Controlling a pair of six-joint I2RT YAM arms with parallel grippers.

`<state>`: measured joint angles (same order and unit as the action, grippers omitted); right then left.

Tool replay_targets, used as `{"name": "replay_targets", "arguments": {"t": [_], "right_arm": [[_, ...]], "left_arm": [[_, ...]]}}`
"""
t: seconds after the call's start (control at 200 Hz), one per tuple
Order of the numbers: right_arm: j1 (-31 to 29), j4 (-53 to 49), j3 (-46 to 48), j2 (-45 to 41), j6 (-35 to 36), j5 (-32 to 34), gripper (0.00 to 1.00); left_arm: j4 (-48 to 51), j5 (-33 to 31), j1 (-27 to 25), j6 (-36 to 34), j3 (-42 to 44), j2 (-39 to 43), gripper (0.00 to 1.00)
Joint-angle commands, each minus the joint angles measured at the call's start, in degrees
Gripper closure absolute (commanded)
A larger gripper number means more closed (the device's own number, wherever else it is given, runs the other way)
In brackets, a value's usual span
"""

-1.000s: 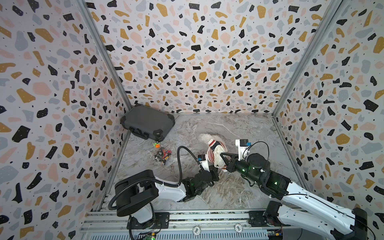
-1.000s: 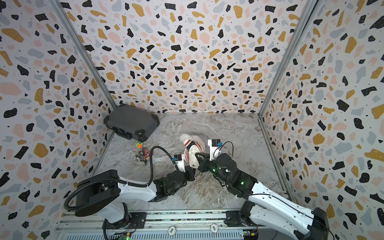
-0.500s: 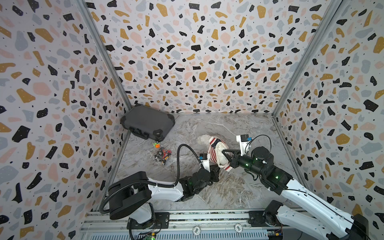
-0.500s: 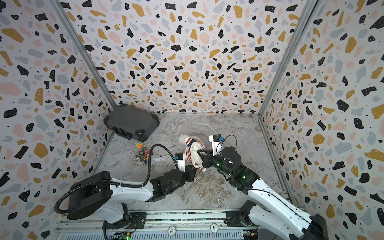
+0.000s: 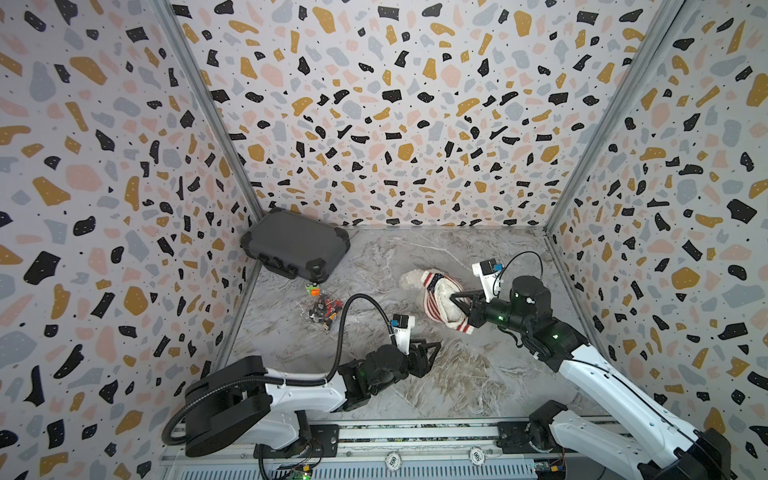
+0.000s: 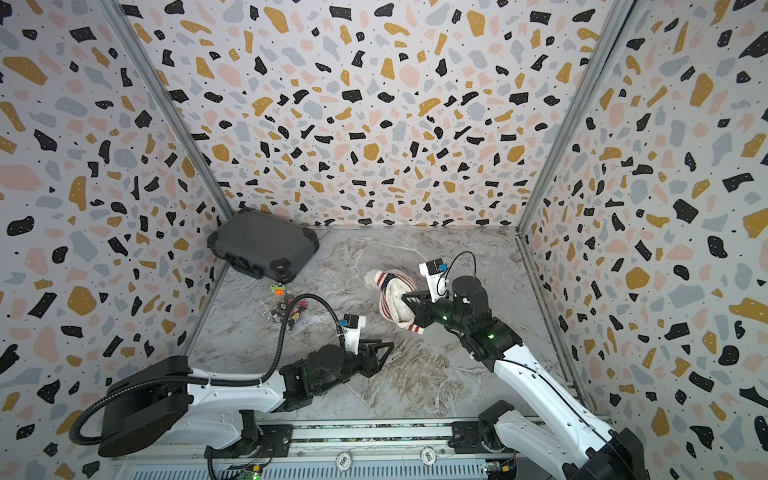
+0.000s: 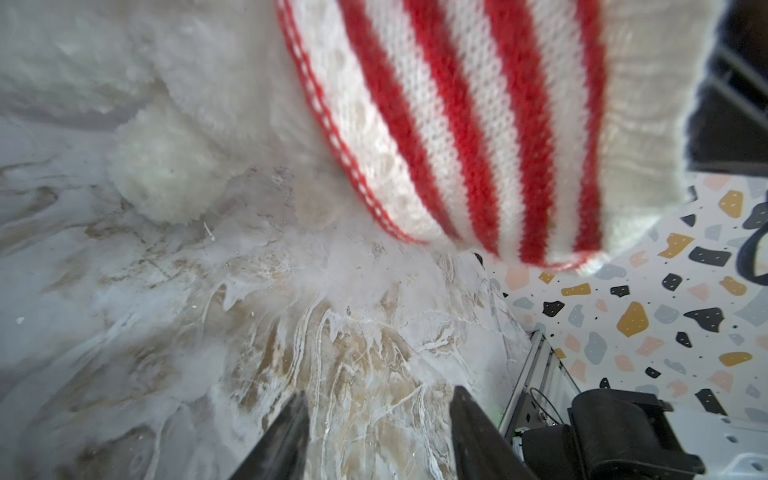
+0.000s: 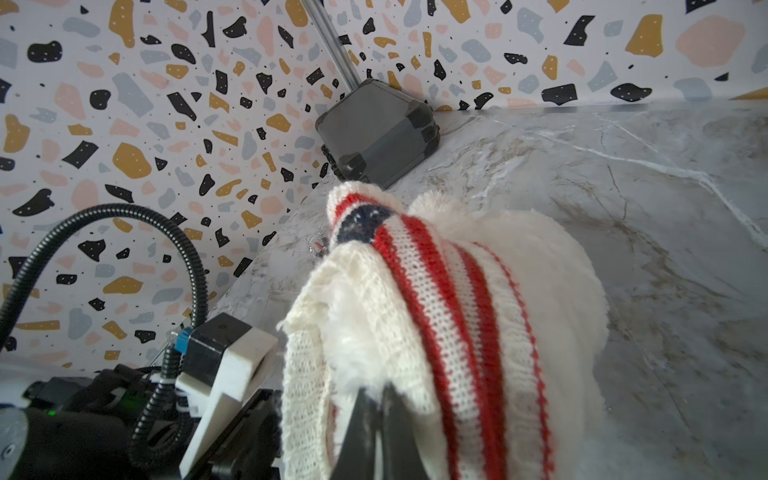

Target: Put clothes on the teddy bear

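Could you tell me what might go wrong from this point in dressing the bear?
Only the right tool pinches the sweater at its hem; the left tool is open, clear of the teddy bear, so a pull may drag the bear along instead of sliding the knit.
Fur seems caught in that pinch, so the hem may snag.
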<state>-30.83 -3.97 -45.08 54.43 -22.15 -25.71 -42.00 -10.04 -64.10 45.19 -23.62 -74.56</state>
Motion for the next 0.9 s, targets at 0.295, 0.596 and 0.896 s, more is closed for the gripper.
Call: {"name": "replay_targets", "arguments": {"t": [0.295,0.596,0.896], "right_arm": [[-7.47,-7.73,-8.52,0.95,14.06,-2.49,1.0],[-11.37,-6.3,-7.36,2.82,18.87,-1.58,1.0],[-15.96,-8.49,-7.77,4.08,24.84,3.78,1.0]], "left_arm": [[13.66,3.27,6.59,-6.26,1.67,23.95,0.37],[24.64,0.79,10.26,-10.08,-3.46,31.05,0.12],[19.06,3.48,10.89,-9.41,-5.73,24.31,0.02]]}}
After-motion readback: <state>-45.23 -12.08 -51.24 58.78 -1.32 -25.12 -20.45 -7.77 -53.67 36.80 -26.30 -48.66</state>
